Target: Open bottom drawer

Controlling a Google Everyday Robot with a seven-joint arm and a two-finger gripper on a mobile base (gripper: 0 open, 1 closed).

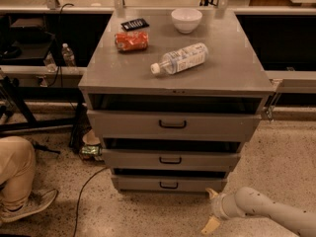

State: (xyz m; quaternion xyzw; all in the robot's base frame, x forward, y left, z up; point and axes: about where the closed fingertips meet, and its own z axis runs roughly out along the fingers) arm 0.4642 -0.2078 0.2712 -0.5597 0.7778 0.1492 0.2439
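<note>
The bottom drawer is the lowest of the three fronts on the cabinet. It looks pushed in, with its front sitting back under the two above it and no sign of it being drawn out. The small black handle at the centre of that front has nothing on it.

The gripper hangs low over the floor, just off the cabinet's lower right corner. It is to the right of the drawer front and apart from the handle. Its jaws are spread, one tip up by the cabinet's corner and the other down near the floor, with nothing between them.

By my reading, the opening itself has not begun and only the approach is partly made. The gripper has yet to cross to the middle of the cabinet's lowest front, take the handle, and pull the drawer outward. The bottle and bowl on the tabletop play no part.
</note>
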